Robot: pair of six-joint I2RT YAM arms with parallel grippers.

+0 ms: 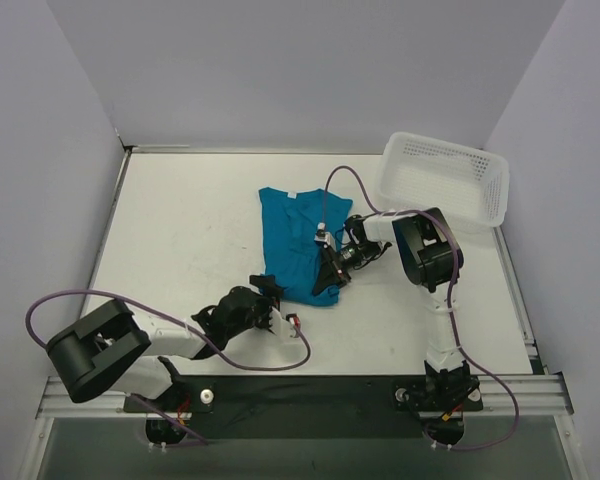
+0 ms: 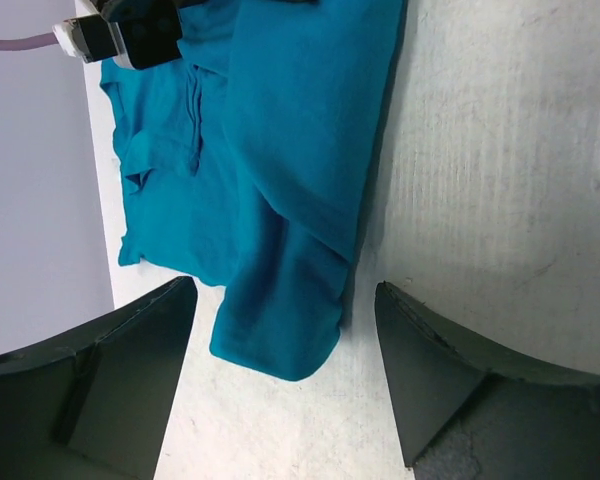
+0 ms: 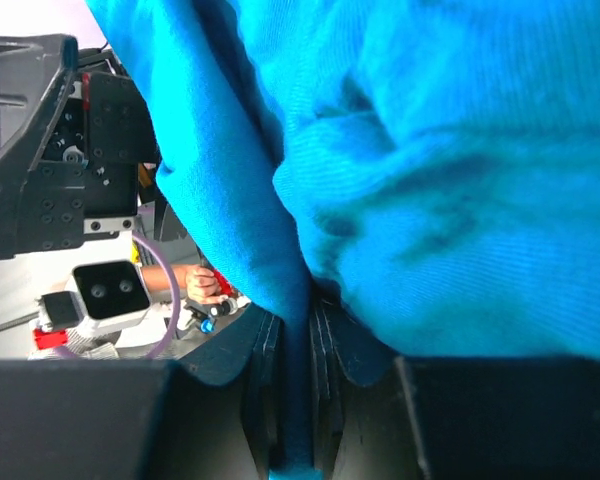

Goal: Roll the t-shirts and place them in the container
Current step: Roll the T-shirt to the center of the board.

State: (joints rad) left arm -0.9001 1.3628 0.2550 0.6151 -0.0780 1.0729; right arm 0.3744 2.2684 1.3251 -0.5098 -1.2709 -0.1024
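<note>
Limp, light t-shirt [image 1: 295,245] seems best held by its near hem: right gripper [image 3: 295,335] pinches it, left gripper [image 2: 282,300] gapes wide beside.

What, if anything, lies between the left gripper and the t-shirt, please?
Nothing visible does. The left gripper is open, its jaws framing the near corner of the t-shirt, with only bare table beside it. The right gripper is shut on a fold of it.

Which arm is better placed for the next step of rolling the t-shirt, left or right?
Right, probably. The right arm has its jaws shut on a fold of the t-shirt. The left arm has open jaws at the near corner, holding nothing.
</note>
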